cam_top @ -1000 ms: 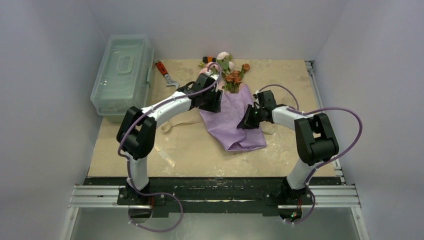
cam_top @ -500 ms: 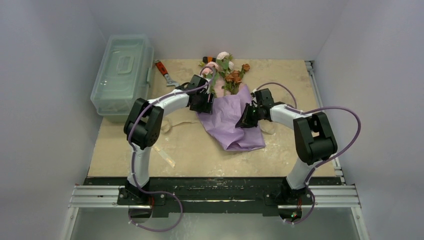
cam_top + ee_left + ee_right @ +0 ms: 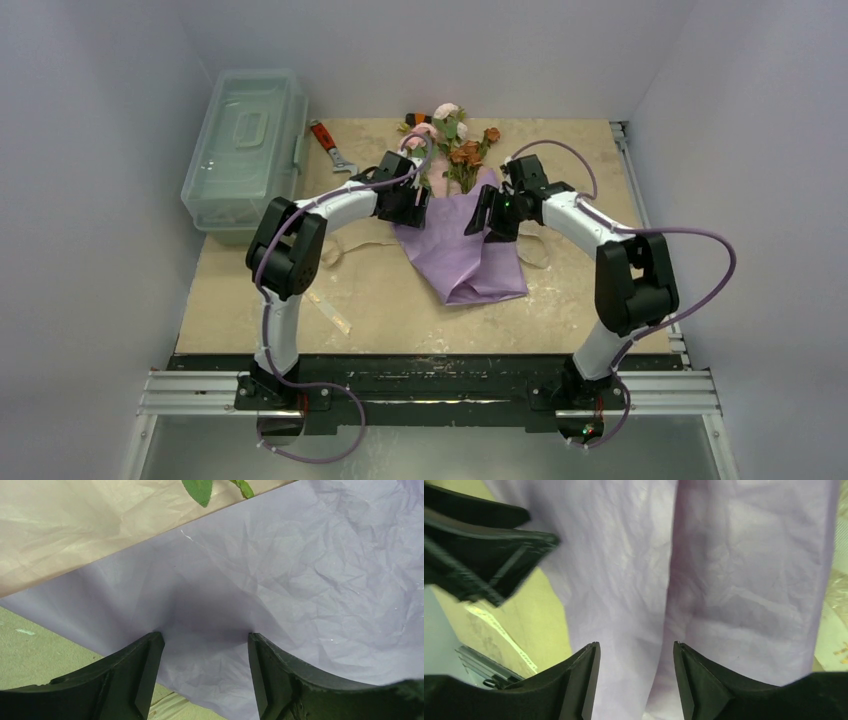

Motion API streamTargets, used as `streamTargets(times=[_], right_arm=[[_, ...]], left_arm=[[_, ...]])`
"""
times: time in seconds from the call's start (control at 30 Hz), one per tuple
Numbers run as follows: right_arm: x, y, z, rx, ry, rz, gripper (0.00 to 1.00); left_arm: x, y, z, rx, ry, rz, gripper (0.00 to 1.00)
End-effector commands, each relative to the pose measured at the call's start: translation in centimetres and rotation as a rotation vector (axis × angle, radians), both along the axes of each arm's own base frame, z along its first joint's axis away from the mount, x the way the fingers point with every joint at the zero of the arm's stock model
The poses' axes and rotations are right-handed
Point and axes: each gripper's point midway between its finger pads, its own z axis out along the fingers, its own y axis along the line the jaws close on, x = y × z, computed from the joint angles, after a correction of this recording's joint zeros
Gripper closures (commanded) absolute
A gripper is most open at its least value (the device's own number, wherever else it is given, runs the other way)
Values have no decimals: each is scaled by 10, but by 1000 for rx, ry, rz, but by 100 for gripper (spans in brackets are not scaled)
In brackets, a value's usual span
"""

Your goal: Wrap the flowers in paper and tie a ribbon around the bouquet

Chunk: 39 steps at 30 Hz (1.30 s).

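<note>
The flowers (image 3: 455, 140) lie at the back of the table, pink, white and orange blooms pointing away. Their stems are hidden under the lilac paper (image 3: 465, 250), which is folded over them into a rough cone narrowing toward me. My left gripper (image 3: 413, 205) stands open at the paper's upper left edge; in its wrist view the open left gripper (image 3: 204, 640) rests over crinkled lilac paper (image 3: 300, 580) with a green leaf (image 3: 200, 487) beyond. My right gripper (image 3: 488, 215), (image 3: 635, 647) is open above a fold in the paper (image 3: 734, 580). Cream ribbon (image 3: 335, 252) loops out from under the paper.
A clear plastic lidded box (image 3: 250, 140) sits at the back left. A red-handled wrench (image 3: 327, 142) lies beside it. A pale strip (image 3: 330, 312) lies on the table near the front left. White walls enclose the table on three sides.
The right gripper has let go of the paper, opened, and moved back toward the blooms. The left gripper has moved down and left to the paper's upper edge and spread a little wider.
</note>
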Motion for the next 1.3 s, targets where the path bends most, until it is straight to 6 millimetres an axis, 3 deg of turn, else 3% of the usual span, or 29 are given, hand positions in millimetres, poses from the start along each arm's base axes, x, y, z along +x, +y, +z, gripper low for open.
streamTargets(times=[0.0, 0.13, 0.3, 0.47, 0.57, 0.73, 0.93, 1.13, 1.27], right_arm=[[14, -2, 70, -12, -164, 21, 37], [-11, 33, 89, 26, -199, 181, 38], [-47, 78, 95, 151, -201, 328, 44], [-57, 102, 71, 265, -156, 382, 61], [-63, 111, 38, 305, -82, 416, 70], [-84, 106, -27, 273, 48, 450, 75], [-122, 87, -71, 256, 154, 466, 78], [-149, 68, -89, 215, 209, 456, 80], [-155, 61, -71, 194, 203, 464, 84]], left_arm=[[-6, 4, -12, -1, 14, -14, 33], [-7, 2, -11, -8, 19, -14, 33], [-9, 2, -11, -16, 20, -13, 34], [-10, 1, -12, -24, 24, -13, 34], [-10, -2, -12, -42, 29, -10, 35], [-9, -5, -13, -48, 32, -9, 35], [-7, 0, -14, -30, 26, 2, 36], [-3, 4, -13, -6, 12, 15, 36], [-2, 5, -13, -6, 14, 18, 36]])
